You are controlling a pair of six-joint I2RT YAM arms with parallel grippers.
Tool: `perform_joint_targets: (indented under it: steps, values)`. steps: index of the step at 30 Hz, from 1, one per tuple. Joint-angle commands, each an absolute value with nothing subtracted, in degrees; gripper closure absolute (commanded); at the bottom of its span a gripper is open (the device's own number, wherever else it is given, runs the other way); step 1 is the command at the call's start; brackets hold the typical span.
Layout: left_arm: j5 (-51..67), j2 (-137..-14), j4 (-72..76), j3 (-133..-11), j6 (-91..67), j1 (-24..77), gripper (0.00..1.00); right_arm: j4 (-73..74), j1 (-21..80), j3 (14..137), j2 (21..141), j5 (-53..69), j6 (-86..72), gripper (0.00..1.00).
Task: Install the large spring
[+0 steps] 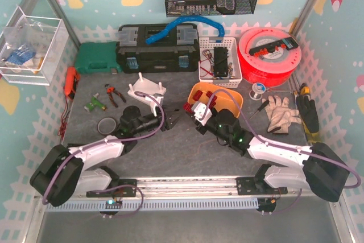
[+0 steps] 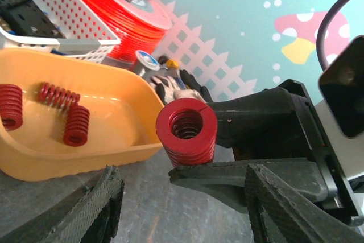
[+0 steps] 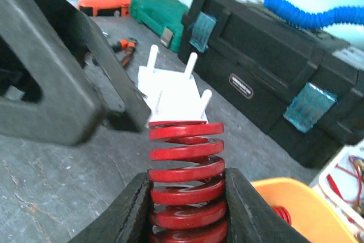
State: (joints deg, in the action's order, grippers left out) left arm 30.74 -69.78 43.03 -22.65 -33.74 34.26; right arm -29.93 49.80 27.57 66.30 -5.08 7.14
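My right gripper is shut on the large red spring, which stands out beyond the fingertips. The spring points toward the white peg fixture on the grey mat, a little short of it. In the top view the fixture lies left of centre, and the right gripper is to its right. My left gripper is open and empty. It faces the spring's open end from close by. In the top view the left gripper is just left of the right one.
An orange tray with three more red springs sits behind the grippers, and it also shows in the top view. A black toolbox, white basket, red filament spool, gloves and pliers surround the mat.
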Motion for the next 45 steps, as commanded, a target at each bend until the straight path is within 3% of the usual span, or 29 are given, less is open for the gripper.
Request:
perform_joint_targets:
  steps: [1, 10, 20, 26, 30, 33, 36, 45]
  values:
    - [35.59, -70.87, 47.29, -24.26, -36.44, 34.19, 0.40, -37.05, 51.75, 26.49, 65.39, -4.43, 10.54, 0.90]
    - [39.06, -73.22, 51.04, -24.16, -39.39, 34.25, 0.38, -38.85, 53.27, 26.43, 65.76, -3.78, 11.25, 0.90]
    - [37.56, -72.50, 51.06, -23.66, -40.25, 34.19, 0.44, -38.82, 54.62, 26.99, 67.76, -3.20, 12.20, 0.92]
    - [37.15, -72.33, 51.04, -23.47, -40.15, 34.21, 0.55, -39.14, 54.84, 26.99, 68.17, -3.32, 12.58, 0.92]
    - [37.82, -72.13, 51.11, -23.56, -39.52, 34.19, 0.76, -39.14, 54.92, 27.05, 68.67, -3.53, 12.73, 0.91]
    - [37.43, -71.61, 50.45, -23.56, -38.63, 34.22, 0.92, -38.82, 54.91, 27.39, 69.04, -4.53, 12.47, 0.83]
    - [36.34, -70.98, 49.67, -23.47, -37.58, 34.22, 0.99, -38.03, 54.93, 27.58, 68.77, -6.20, 11.93, 0.70]
    - [31.04, -68.24, 45.16, -23.27, -34.26, 34.15, 1.00, -31.63, 54.77, 29.60, 68.03, -12.04, 11.18, 0.30]
